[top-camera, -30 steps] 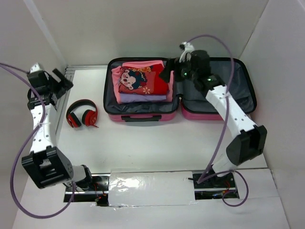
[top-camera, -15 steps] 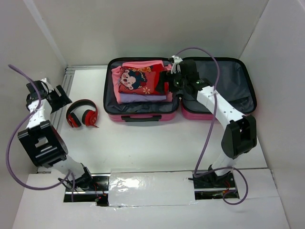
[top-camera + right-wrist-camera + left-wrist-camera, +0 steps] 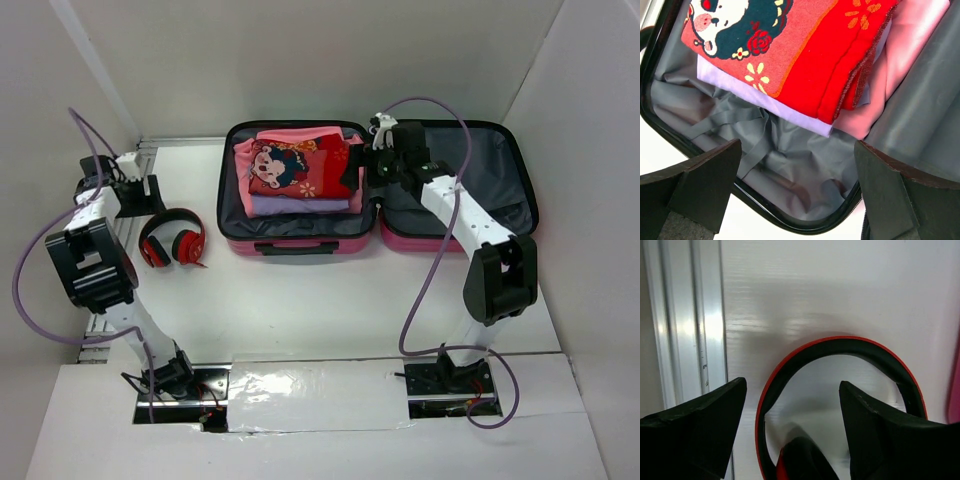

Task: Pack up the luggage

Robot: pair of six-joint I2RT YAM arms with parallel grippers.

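The luggage (image 3: pixel 455 235) lies open at the back of the table, pink shell, grey lining. Its left half holds folded clothes (image 3: pixel 295 170): a red cartoon-print piece (image 3: pixel 790 45) on lilac (image 3: pixel 765 100) and pink (image 3: pixel 900 60) layers. Its right half shows only lining. My right gripper (image 3: pixel 352 172) hovers open over the left half's right edge, above bare lining (image 3: pixel 805 170). Red-and-black headphones (image 3: pixel 172 238) lie left of the luggage. My left gripper (image 3: pixel 138 197) hangs open just above them, and the left side of the headband (image 3: pixel 840 347) runs between its fingers (image 3: pixel 705 425).
An aluminium rail (image 3: pixel 685 340) runs along the table's left edge beside the headphones. White walls close in the table on the left, back and right. A strip of silver tape (image 3: pixel 315 390) lies between the arm bases.
My left arm has swung in from the left wall to above the headphones, its jaws narrowing slightly. My right gripper has come lower at the edge of the clothes.
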